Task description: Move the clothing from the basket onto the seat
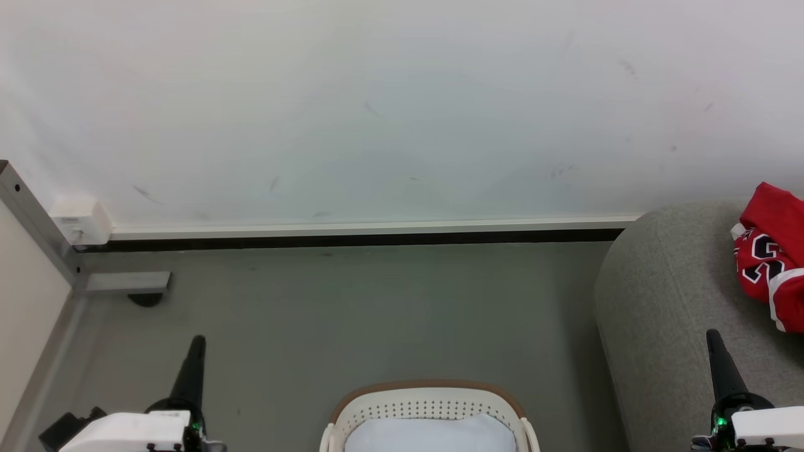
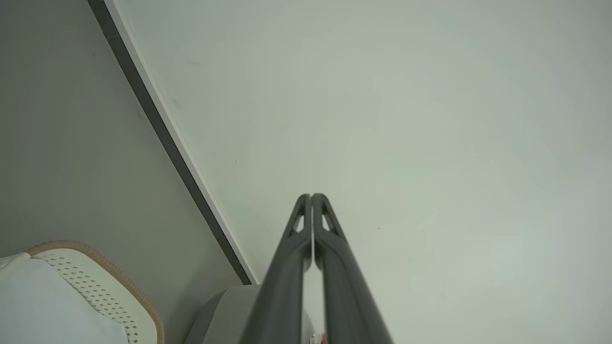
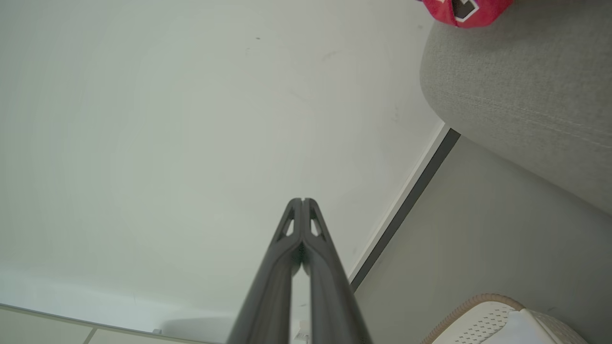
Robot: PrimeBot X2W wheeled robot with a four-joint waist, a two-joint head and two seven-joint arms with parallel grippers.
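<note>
Left gripper (image 1: 198,343) and right gripper (image 1: 712,335) both pinched fully together, gripping nothing. Big grey seat (image 1: 666,282) off on the right, white basket (image 1: 427,384) with the brown rim down low between the two grippers, red numbered jersey (image 1: 769,251) crumpled on top of the seat.

Wall (image 1: 402,107) plain off-white w/ a few dark scuff marks (image 1: 146,193); light soft & even. Cream baseboard (image 1: 370,227) runs along its bottom, dark strip (image 1: 352,239) just under it. Floor (image 1: 377,314) smooth grey-green. Far L: grey metal post (image 1: 38,220) slants down to a short horiz. foot bar (image 1: 125,282) w/ dark round pad (image 1: 146,300) beneath. Small white box (image 1: 81,221) on the wall beside the post; beige panel (image 1: 25,314) L of it.
</note>
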